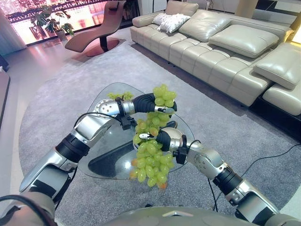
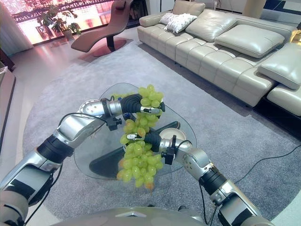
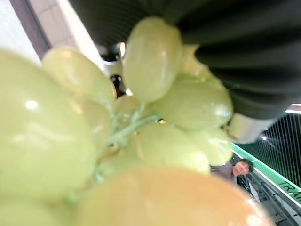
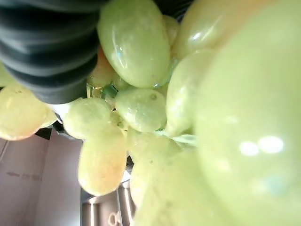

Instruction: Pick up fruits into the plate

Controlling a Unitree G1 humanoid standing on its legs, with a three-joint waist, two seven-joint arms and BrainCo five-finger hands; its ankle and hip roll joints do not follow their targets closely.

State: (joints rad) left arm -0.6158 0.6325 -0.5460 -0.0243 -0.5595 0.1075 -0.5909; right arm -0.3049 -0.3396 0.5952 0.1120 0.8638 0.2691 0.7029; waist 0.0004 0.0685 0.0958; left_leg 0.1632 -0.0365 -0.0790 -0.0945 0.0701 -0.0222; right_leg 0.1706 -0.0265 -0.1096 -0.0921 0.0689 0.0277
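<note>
A big bunch of green grapes (image 1: pixel 151 162) hangs in the air above the glass table (image 1: pixel 106 141). My left hand (image 1: pixel 146 102) is shut on the top of the bunch, with grapes bulging above its fingers (image 1: pixel 164 109). Lower down, my right hand (image 1: pixel 162 139) is curled round the middle of the same bunch, and the rest dangles below it. Both wrist views show the grapes (image 3: pixel 155 61) (image 4: pixel 136 42) pressed against each hand's dark cover (image 3: pixel 244 56) (image 4: pixel 42 52). A smaller green cluster (image 1: pixel 120 95) lies on the table behind my left arm.
The rounded glass table stands on a grey rug (image 1: pixel 225 122), its dark base (image 1: pixel 108 162) showing through the top. A long beige sofa (image 1: pixel 221 47) runs along the far right. A brown lounge chair (image 1: pixel 96 30) sits at the back. A person (image 3: pixel 240 169) shows in the left wrist view.
</note>
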